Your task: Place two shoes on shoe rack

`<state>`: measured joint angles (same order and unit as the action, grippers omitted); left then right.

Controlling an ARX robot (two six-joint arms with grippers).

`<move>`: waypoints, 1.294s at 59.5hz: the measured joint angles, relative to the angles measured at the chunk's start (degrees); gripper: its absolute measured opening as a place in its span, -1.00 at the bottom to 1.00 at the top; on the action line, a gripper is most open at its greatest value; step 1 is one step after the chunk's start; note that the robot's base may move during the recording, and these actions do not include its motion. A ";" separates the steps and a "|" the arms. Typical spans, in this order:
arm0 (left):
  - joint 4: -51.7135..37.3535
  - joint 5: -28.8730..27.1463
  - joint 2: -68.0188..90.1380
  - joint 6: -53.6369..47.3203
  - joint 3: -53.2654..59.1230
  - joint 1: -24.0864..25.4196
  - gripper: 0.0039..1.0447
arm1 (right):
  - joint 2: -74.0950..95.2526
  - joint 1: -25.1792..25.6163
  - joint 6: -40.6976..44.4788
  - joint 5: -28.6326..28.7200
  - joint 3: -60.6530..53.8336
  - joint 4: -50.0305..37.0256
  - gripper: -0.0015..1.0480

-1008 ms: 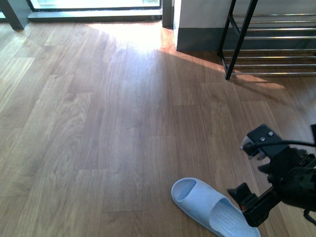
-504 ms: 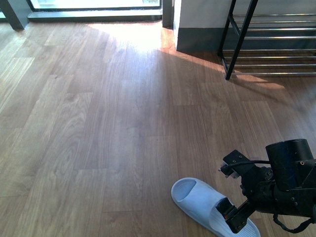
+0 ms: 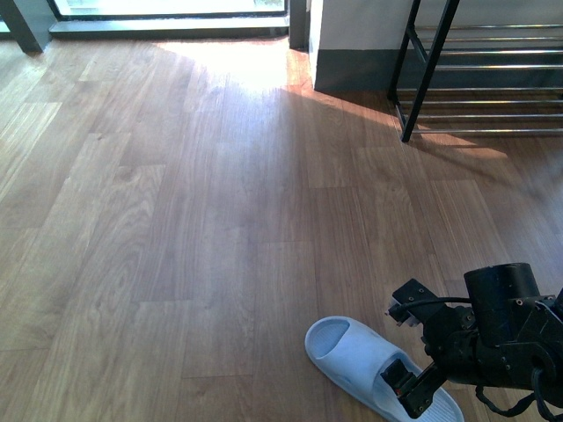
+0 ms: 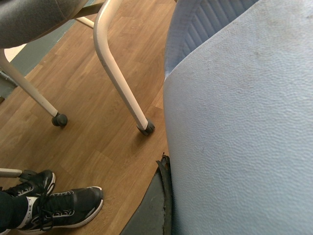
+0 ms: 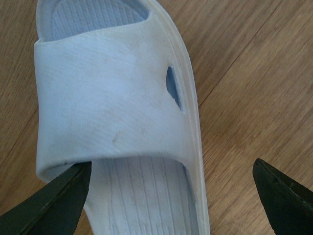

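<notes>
**Front view.** The shoe rack [image 3: 427,75] stands off at about 1 o'clock, by the wall. The frame cuts it off, so I only get its near post and a few silver rods. No shoe sits on the part I can see. Down at 5 o'clock a pale blue slipper [image 3: 352,352] lies on the wooden floor [image 3: 176,220]. The right pincer [image 3: 400,350] hangs over its heel half with the jaws spread. I see no grey sneaker anywhere. By my reckoning the slipper is the shoe it is after and nothing has been racked yet, so the grasp, the carry and the set-down all remain. The left arm is out of frame here.

**Left wrist view.** Most of it is filled by a pale blue pebbled surface [image 4: 234,137], very close to the lens. It is likely a second slipper's strap, though I can't be sure. Only a dark finger of the left pincer shows, so I cannot tell whether it grips anything. Beyond are white chair legs [image 4: 122,73] on castors and somebody's black trainers [image 4: 58,208].

**Right wrist view.** The right pincer [image 5: 172,164] is released, its dark tips wide apart, one in the pale blue slipper's opening by the strap, the other outside over the floor. Whether a tip touches the strap is hard to say. Toe and heel run off the frame.
</notes>
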<state>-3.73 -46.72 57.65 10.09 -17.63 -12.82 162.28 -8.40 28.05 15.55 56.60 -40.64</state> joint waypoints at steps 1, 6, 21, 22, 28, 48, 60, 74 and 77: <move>0.00 -0.02 0.00 0.00 0.00 0.00 -0.97 | 0.15 -0.02 0.09 0.11 0.15 -0.11 0.82; 0.00 0.00 0.00 0.00 0.00 0.00 -0.97 | 1.20 -0.15 0.07 0.68 1.09 -1.16 0.82; 0.00 0.00 0.00 0.00 0.00 0.00 -0.97 | 3.96 -1.20 -0.31 1.97 3.58 -5.81 0.46; 0.00 -0.02 0.00 0.00 0.00 0.00 -0.97 | 4.22 -1.29 -0.52 2.08 3.85 -5.92 0.39; 0.00 0.00 0.00 0.00 0.00 0.00 -0.97 | 5.84 -1.77 -0.87 0.98 4.94 -7.15 0.03; 0.00 -0.02 0.00 0.00 0.00 0.00 -0.97 | 6.32 -0.33 -2.12 0.11 3.10 -11.87 -0.87; 0.00 0.00 0.00 0.00 0.00 0.00 -0.97 | 0.90 0.22 -3.45 -0.48 -2.49 -14.03 -0.97; 0.00 0.00 0.00 0.00 0.00 0.00 -0.97 | -21.57 -0.90 -2.80 -2.47 -11.80 -12.83 -0.97; 0.00 0.00 0.00 0.00 0.00 0.00 -0.97 | -29.73 -1.27 -1.31 -1.27 -14.99 -12.68 -0.97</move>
<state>-3.73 -46.72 57.65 10.09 -17.63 -12.82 132.55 -9.67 26.74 14.28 41.60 -53.32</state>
